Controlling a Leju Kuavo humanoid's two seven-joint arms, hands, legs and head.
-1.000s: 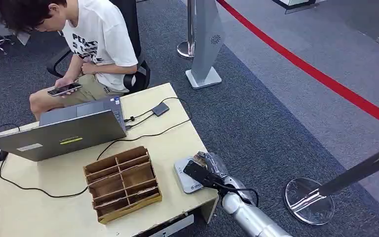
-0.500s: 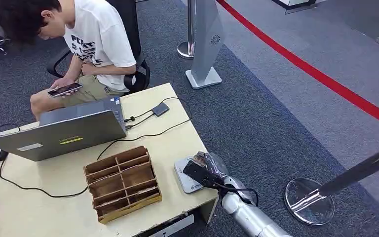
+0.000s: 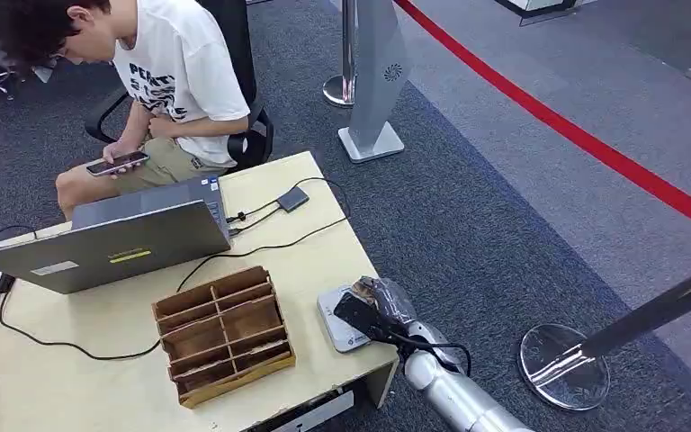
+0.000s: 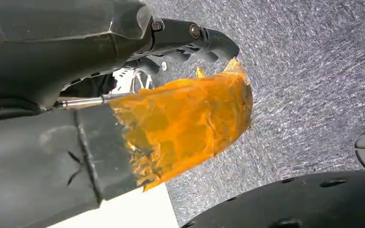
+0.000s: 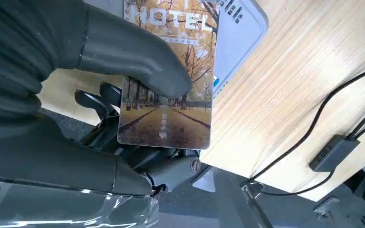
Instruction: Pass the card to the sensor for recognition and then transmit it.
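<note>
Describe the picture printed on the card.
An autumn tree-lined avenue in golden browns on the card, clearest in the right wrist view.

head view looks down from high on the table [image 3: 324, 261]; right wrist view, close, shares perhaps its edge.

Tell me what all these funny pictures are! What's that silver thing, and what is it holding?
The silver thing is a robot's arm. One picture comes from a camera high on the robot, looking down at a table. There its right hand reaches over a small grey sensor. Beside that sit a wooden divided box and a laptop, and a person sits behind. Another camera rides on the right wrist: it shows the hand pinching a hotel card with autumn trees. The last camera, on the left wrist, shows the left hand hanging over carpet.
</note>
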